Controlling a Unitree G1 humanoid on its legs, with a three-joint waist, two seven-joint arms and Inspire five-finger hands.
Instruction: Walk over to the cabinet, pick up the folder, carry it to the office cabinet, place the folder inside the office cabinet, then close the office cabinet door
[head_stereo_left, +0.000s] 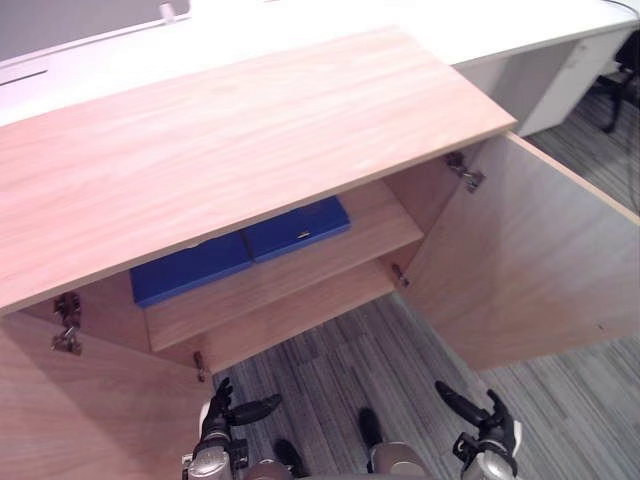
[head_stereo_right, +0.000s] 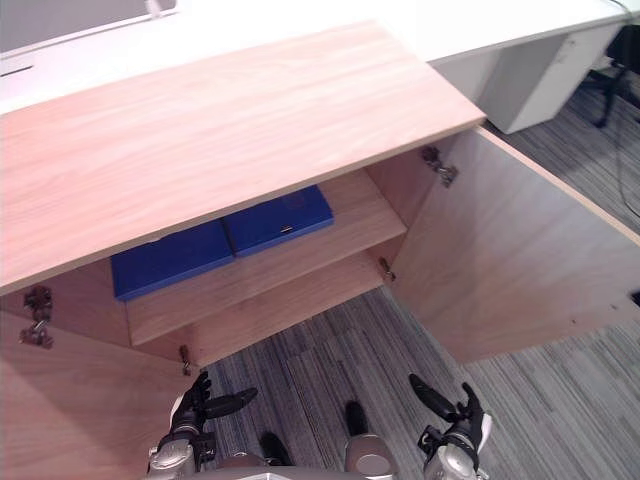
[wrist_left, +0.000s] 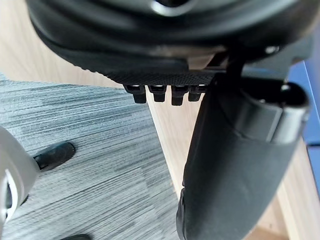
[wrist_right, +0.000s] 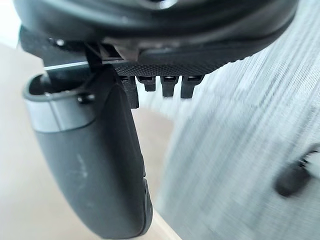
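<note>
Carpet (head_stereo_left: 340, 365) in grey stripes ran up to the office cabinet (head_stereo_left: 250, 140), which stood with both doors swung wide: the left door (head_stereo_left: 90, 410) at the lower left and the right door (head_stereo_left: 530, 260) angled out toward the right. Inside, two blue folders (head_stereo_left: 225, 256) lay flat side by side on the upper shelf (head_stereo_left: 300, 278), toward its left and middle. Their row ran along the shelf, roughly parallel to the front edge, so that one end pointed at the left wall and the other at the right. A gap parted the two folders, and a small metal fitting showed on the right one. The left hand (head_stereo_left: 222, 412) and the right hand (head_stereo_left: 490, 425) hung low over the carpet before the opening, well apart from the folders. Both had relaxed fingers, thumbs out, and held nothing.
</note>
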